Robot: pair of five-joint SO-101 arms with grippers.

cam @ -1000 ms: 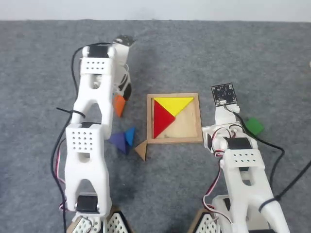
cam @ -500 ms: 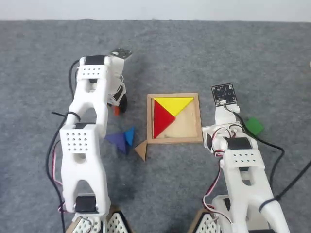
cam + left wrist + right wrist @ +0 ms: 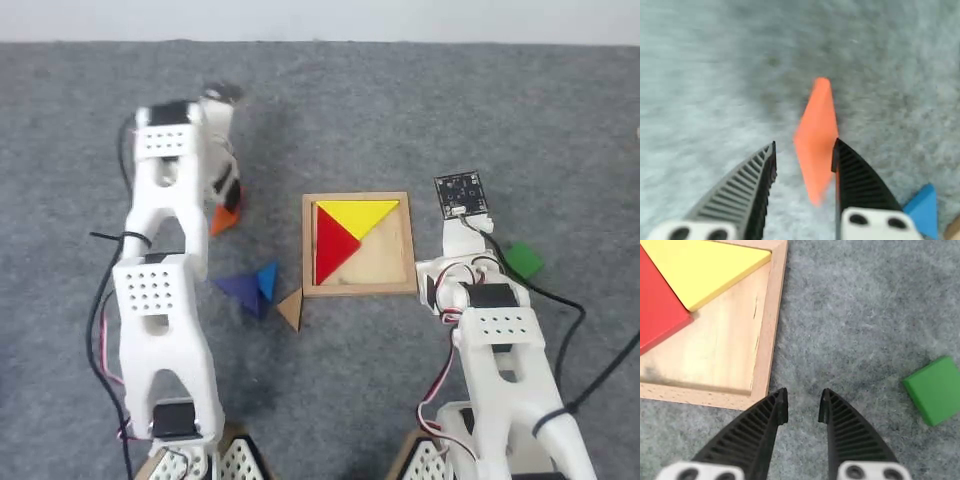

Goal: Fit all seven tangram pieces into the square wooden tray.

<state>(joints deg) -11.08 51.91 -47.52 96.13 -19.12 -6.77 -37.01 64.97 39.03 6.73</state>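
We find the task at the pick-up step for the third piece. The square wooden tray (image 3: 360, 287) holds the yellow triangle (image 3: 358, 213) and the red triangle (image 3: 331, 247), fitted edge to edge in its upper left half, and the rest of its floor is bare. The left gripper (image 3: 804, 145) stands partly open astride the orange parallelogram (image 3: 815, 125), which leans against one finger with a clear gap to the other, so we judge it unclamped. That piece sits on the bench well left of the tray. The right gripper (image 3: 803, 406) is narrowly parted, holds nothing and hovers just off the tray's near right corner, with the green square (image 3: 935, 389) nearby. The blue triangle (image 3: 266, 280), purple triangle (image 3: 238, 289) and plain wooden triangle (image 3: 291, 309) lie beside the tray's lower left corner. The next move calls for closing squarely on the parallelogram's faces, lifting it, and turning it to match the slant beside the red triangle.
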